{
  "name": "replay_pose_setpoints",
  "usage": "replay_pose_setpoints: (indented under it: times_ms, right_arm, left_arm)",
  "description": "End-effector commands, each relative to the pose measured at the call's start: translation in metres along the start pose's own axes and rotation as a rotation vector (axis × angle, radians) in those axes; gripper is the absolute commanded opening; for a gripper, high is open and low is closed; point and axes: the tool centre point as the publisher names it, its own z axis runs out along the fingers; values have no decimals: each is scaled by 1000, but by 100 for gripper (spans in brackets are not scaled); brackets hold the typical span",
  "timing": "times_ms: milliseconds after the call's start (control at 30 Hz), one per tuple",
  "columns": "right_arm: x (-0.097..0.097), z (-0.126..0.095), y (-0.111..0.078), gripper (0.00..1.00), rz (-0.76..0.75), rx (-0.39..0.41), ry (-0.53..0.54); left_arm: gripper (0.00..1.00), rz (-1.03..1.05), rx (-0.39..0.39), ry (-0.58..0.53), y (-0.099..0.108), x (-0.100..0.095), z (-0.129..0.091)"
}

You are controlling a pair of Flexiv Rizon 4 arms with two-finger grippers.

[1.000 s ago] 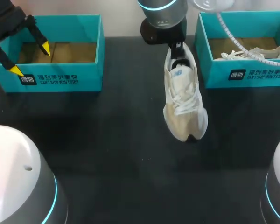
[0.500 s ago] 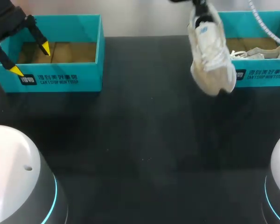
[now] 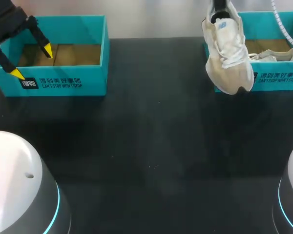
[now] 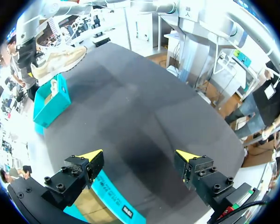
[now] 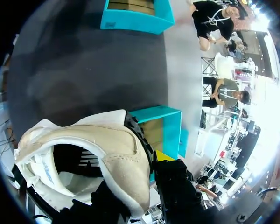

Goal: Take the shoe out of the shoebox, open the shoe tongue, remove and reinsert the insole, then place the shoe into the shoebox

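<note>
**Printed marks on the task objects**

- **Left shoebox [image 3: 90,73], front wall:** a dark square emblem sits at the left. Beside it, a row of dark characters runs above a smaller row of dark capital letters.
- **Right shoebox [image 3: 283,83], front wall:** the layout is the same, and its emblem lies just beside the hanging shoe [image 3: 229,58].
- **Tongue [image 3: 223,25] of the shoe:** it carries a small blue logo, too small to make out.
- **Left wrist view:** part of a dark emblem shows on the teal wall of the left shoebox [image 4: 109,191], too oblique to read.
- **Right wrist view:** there is faint blue print on the tongue [image 5: 45,170] and a tiny dark emblem on the left shoebox [image 5: 135,21]. Neither is legible.
</note>
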Motion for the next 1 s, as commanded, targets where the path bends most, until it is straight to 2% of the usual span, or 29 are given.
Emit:
replay_pose_setpoints:
  times_ms: [33, 200, 267, 300, 333, 400, 433, 567, 633, 1000]
  right_arm:
    - [-28, 21, -19, 0, 5, 6, -1]
    - [-71, 45, -57, 0, -3, 20, -10]
    - [-87, 53, -67, 0, -18, 40, -15]
    - [-93, 56, -71, 0, -25, 23, -14]
    - [-102, 61, -75, 0, -33, 53, -13]
    - [-117, 69, -82, 0, -28, 30, -17]
    - [-126, 74, -85, 0, -43, 54, -10]
    - [-158, 91, -92, 0, -67, 10, -15]
    - [-175, 107, -97, 0, -66, 26, 4]
    - [-175, 107, -97, 0, -66, 26, 4]
  left_arm:
    - [100, 0, -1, 4, 1, -1, -1]
    - [100, 0, -1, 4, 1, -1, -1]
    - [100, 0, -1, 4, 1, -1, -1]
    - [100, 0, -1, 4, 1, -1, -1]
    - [100, 0, -1, 4, 1, -1, -1]
    - [100, 0, -1, 4, 1, -1, -1]
    - [100, 0, -1, 4, 1, -1, -1]
    - [100, 0, -1, 4, 1, -1, -1]
    - [100, 0, -1, 4, 1, -1, -1]
    - [100, 0, -1, 4, 1, -1, -1]
